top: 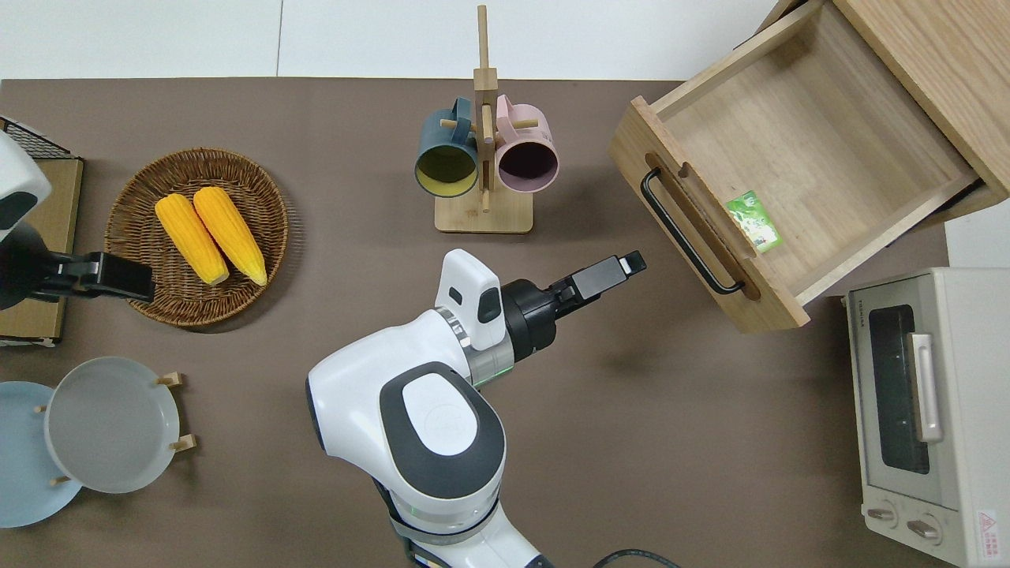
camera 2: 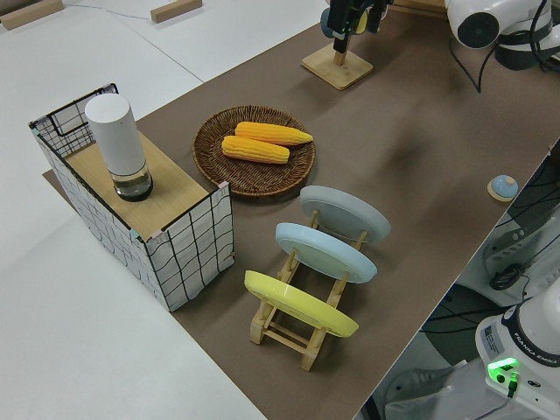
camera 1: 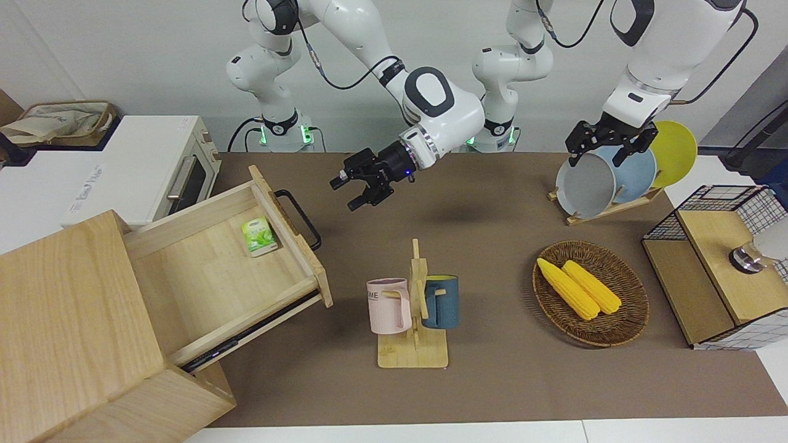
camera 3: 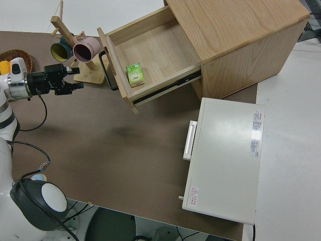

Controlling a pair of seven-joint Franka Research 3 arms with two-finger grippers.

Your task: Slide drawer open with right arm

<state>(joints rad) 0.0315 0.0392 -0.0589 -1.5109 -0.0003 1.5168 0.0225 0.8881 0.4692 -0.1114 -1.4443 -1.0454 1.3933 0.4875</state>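
Drawer (camera 1: 221, 271) stands pulled out; its stiff loop handle (top: 682, 233) suits gripping, though my right gripper (camera 1: 360, 192) is spread and empty.

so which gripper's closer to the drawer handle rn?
Right. The right gripper is open, over bare table just off the drawer handle, not touching it. The left arm is parked.

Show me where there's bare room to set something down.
Bare mat lies between the plate rack and the toaster oven, though the right arm hangs over part. Inside the open drawer, only a green packet lies. Crowded: basket and mug stand.
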